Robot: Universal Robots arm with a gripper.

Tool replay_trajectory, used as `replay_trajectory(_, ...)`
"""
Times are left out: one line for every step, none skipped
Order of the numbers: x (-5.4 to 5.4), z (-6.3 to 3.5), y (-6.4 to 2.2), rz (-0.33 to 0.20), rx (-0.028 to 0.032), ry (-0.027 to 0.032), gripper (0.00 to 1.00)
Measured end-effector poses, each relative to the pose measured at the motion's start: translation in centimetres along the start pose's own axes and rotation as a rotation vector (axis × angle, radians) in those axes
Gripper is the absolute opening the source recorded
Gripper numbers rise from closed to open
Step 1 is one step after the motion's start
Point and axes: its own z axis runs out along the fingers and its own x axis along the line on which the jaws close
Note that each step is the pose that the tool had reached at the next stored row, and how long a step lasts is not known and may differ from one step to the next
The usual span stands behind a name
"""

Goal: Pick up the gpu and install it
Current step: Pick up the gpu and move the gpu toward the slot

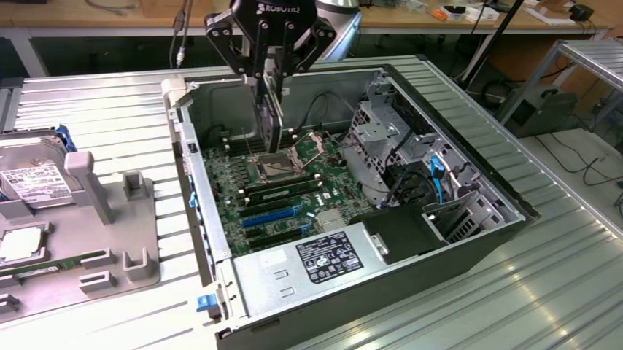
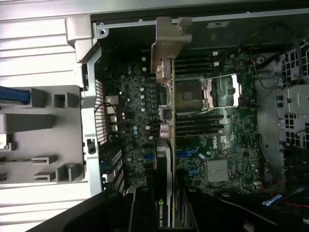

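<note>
- You have the gpu (image 1: 271,120) grasped in the gripper (image 1: 271,82), upper middle of the exterior view. The card hangs on edge, its long side running downward from the fingers.
- Wrist view: the gpu (image 2: 165,159) shows edge-on, pinched between the fingers (image 2: 142,210) of the gripper (image 2: 166,205). Its pale metal bracket (image 2: 169,46) is at the end farthest from the gripper.
- The card hangs in the air above the opening of the computer case (image 1: 457,182), over the green motherboard (image 1: 292,197). Its lower end appears near the CPU socket (image 1: 276,166) in the exterior view. It does not touch the board.
- The power supply (image 1: 322,262) with its black label fills the case's near end, lower middle of the exterior view.
- At the exterior view's left, a grey holder tray (image 1: 107,240) lies flat, with a hard drive (image 1: 29,182) at its far-left edge.
- The case and tray rest on a ribbed metal worktop (image 1: 98,109).
</note>
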Motion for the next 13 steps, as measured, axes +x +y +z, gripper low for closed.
replay_trajectory(-0.3, 0.0, 0.02, 0.0, 0.0, 0.0, 0.27)
replay_trajectory(-0.5, 0.01, 0.04, 0.0, 0.0, 0.0, 0.27)
replay_trajectory(-0.7, 0.01, 0.06, 0.0, -0.0001, -0.0001, 0.27)
replay_trajectory(-1.0, 0.01, 0.08, 0.0, 0.0, -0.0001, 0.27)
replay_trajectory(-1.2, 0.02, 0.1, 0.0, 0.0, -0.0001, 0.27)
replay_trajectory(-1.4, 0.02, 0.11, 0.0, 0.0, 0.0, 0.27)
replay_trajectory(-1.5, 0.02, 0.12, 0.0, 0.0, -0.0001, 0.27)
replay_trajectory(-1.7, 0.02, 0.14, 0.0, 0.0, -0.0001, 0.27)
replay_trajectory(-1.8, 0.02, 0.15, 0.0, 0.0, -0.0001, 0.27)
replay_trajectory(-2.0, 0.03, 0.16, 0.0, 0.0, -0.0001, 0.27)
replay_trajectory(-2.2, 0.03, 0.18, 0.0, 0.0, 0.0, 0.27)
replay_trajectory(-2.4, 0.03, 0.19, 0.0, 0.0, 0.0, 0.27)
replay_trajectory(-2.6, 0.03, 0.21, 0.0, 0.0, -0.0001, 0.27)
